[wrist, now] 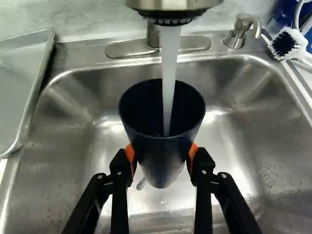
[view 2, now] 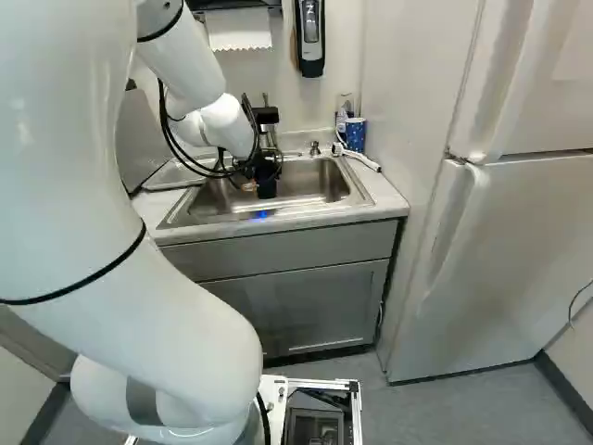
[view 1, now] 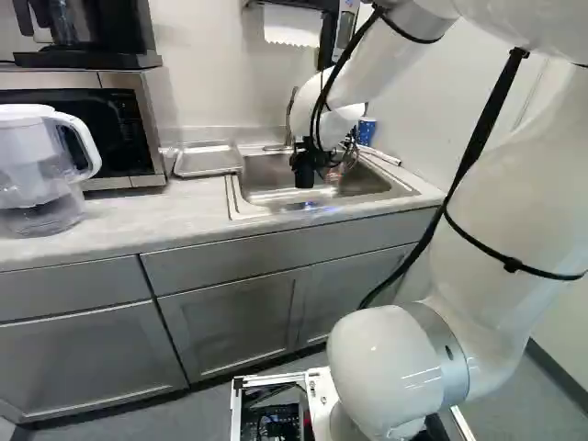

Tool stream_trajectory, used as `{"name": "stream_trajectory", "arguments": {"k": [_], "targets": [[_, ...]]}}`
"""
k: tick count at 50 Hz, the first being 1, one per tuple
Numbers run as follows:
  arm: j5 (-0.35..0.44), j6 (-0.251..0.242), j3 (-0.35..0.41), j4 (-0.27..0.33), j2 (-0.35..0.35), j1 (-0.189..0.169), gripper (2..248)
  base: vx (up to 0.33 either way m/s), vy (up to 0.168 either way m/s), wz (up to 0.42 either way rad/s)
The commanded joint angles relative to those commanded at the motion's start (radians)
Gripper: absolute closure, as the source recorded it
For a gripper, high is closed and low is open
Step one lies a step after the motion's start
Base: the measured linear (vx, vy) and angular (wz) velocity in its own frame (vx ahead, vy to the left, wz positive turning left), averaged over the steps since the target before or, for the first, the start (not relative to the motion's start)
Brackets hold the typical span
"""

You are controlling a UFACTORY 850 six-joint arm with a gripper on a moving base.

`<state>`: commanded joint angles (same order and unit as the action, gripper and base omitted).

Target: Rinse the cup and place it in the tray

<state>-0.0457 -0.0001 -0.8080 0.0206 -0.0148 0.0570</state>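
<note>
In the right base view my gripper (view 2: 263,167) hangs over the sink (view 2: 326,219). The wrist view shows the gripper (wrist: 162,158) shut on a dark blue cup (wrist: 158,168), an orange pad against each side. Open end up, the cup stands under the faucet head (wrist: 171,6), and a stream of water (wrist: 169,63) runs into it. The water level inside cannot be made out. A metal tray (wrist: 19,83) lies on the counter beside the sink; it also shows in the left base view as a shallow tray (view 1: 208,160).
A soap dispenser (wrist: 237,33) and a brush (wrist: 286,45) are at the sink's back corner. A blue patterned cup (view 2: 355,134) stands behind the sink's corner. Left of the tray are a microwave (view 1: 115,133) and a water pitcher (view 1: 37,175). A fridge (view 2: 491,269) stands to the right.
</note>
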Motion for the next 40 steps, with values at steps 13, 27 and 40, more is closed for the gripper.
{"name": "stream_trajectory", "arguments": {"k": [13, 27, 40], "targets": [[0.000, 0.000, 0.001, 0.037, -0.001, -0.012, 129, 0.000, 0.000, 0.000], [0.000, 0.000, 0.001, 0.078, -0.001, -0.012, 129, 0.000, 0.000, 0.000], [0.000, 0.000, 0.001, 0.086, -0.001, -0.012, 129, 0.000, 0.000, 0.000]]}}
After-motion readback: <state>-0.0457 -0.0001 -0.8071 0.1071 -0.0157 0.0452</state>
